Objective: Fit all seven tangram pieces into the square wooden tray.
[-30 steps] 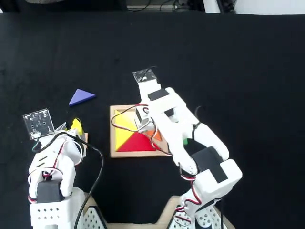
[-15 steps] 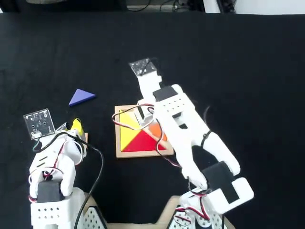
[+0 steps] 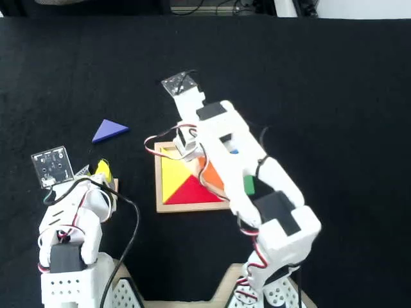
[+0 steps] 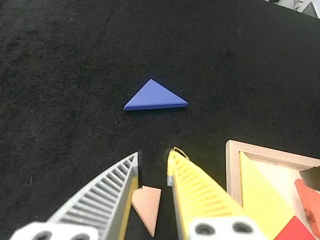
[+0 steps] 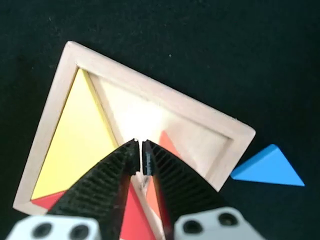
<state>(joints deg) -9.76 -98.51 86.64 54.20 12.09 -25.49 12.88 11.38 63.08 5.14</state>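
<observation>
While the right gripper [image 5: 139, 150] hovers pinched shut, seemingly empty, over the partly filled tray [image 5: 150, 84], the left gripper [image 4: 153, 154] sits slightly open near the blue triangle [image 4: 155, 97] lying loose on the cloth [image 4: 60, 60], and pushing the orange piece into place with the right gripper looks next.

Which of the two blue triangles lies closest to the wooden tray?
The light blue triangle, right beside a corner of the square wooden tray. The darker violet-blue triangle lies well apart on the black cloth.
</observation>
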